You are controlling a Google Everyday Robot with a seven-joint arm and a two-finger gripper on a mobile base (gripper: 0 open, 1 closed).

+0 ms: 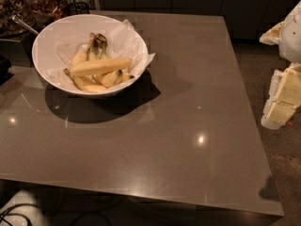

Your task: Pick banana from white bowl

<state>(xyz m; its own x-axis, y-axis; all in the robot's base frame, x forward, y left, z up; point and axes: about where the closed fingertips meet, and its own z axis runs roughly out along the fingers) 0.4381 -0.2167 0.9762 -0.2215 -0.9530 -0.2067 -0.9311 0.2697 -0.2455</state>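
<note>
So, one big round white bowl point(42, 46) lined with crumpled white paper sits far left on the glossy grey-brown tabletop point(188, 126). Inside it, one loose, nearly straight pale-yellow banana point(100, 66) lies across a bunch of curved bananas point(89, 84), three or so, partly hidden. One cream-coloured gripper point(283, 100) hangs beyond the tabletop's right edge, partly cut off. It's open.

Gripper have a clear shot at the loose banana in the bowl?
Probably yes. The banana lies on top of the bunch in the open bowl, nothing covering it. The gripper sits far right, past the table edge, with nothing between them.
</note>
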